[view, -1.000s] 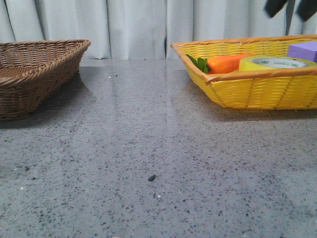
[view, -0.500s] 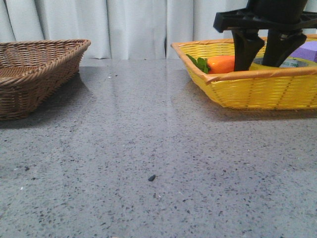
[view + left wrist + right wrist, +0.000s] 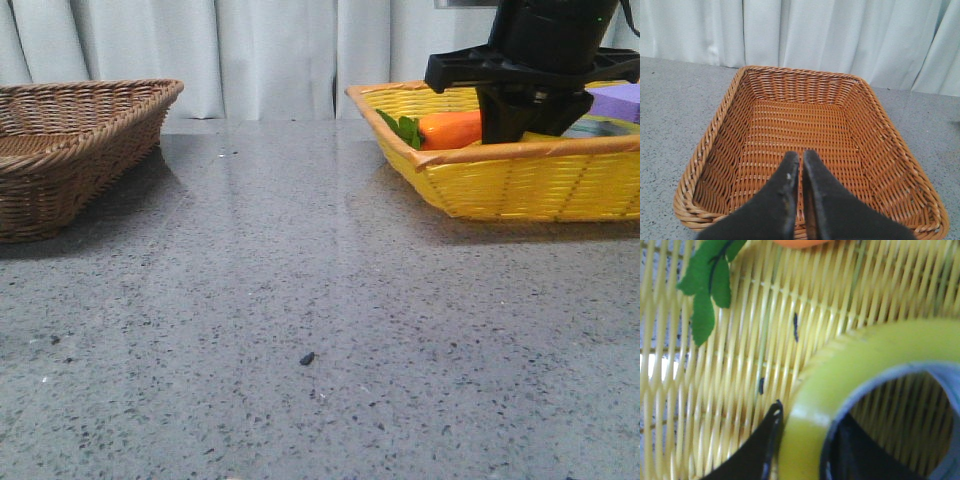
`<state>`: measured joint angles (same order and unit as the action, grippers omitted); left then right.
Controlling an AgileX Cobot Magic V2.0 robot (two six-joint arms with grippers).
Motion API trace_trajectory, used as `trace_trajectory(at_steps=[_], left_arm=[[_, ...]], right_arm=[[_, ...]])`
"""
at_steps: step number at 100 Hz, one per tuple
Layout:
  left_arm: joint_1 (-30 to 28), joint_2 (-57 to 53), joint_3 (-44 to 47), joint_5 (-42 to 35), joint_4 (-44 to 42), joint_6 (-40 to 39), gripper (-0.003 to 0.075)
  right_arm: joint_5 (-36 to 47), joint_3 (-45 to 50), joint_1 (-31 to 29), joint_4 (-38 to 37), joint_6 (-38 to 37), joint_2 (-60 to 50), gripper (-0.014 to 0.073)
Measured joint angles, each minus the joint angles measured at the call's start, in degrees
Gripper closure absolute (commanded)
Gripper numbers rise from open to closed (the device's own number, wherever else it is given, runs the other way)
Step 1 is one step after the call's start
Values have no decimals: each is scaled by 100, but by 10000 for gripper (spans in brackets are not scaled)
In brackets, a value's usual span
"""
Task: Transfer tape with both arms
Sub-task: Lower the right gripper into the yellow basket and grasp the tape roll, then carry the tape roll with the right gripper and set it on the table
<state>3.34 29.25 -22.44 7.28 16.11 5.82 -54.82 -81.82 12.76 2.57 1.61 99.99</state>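
Reaching down into the yellow basket (image 3: 520, 180) at the far right of the table (image 3: 300, 300), the right gripper (image 3: 802, 450) has its fingers closed across the wall of the tape (image 3: 850, 375), one outside the roll and one inside its core. The tape lies in that basket beside the orange carrot toy (image 3: 450, 128) and a purple block (image 3: 615, 100). Over the brown wicker basket (image 3: 805, 135) at the left, the left gripper (image 3: 801, 160) hovers with its fingers pressed together, holding nothing.
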Motion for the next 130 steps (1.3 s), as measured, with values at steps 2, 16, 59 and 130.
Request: trace_trajectory(at_steps=[2,16,59,130], left_arm=[[0,0,0,0,0,0,741],[0,0,0,0,0,0,741],[0,0,0,0,0,0,741],[0,0,0,0,0,0,741]], right_arm=[[0,0,0,0,0,0,567],[-10,-25,0,0,0,0,641],[-1040,-1762,315,-81,0,52,650],[-1045,-2772,2964,-46,0,1166,650]])
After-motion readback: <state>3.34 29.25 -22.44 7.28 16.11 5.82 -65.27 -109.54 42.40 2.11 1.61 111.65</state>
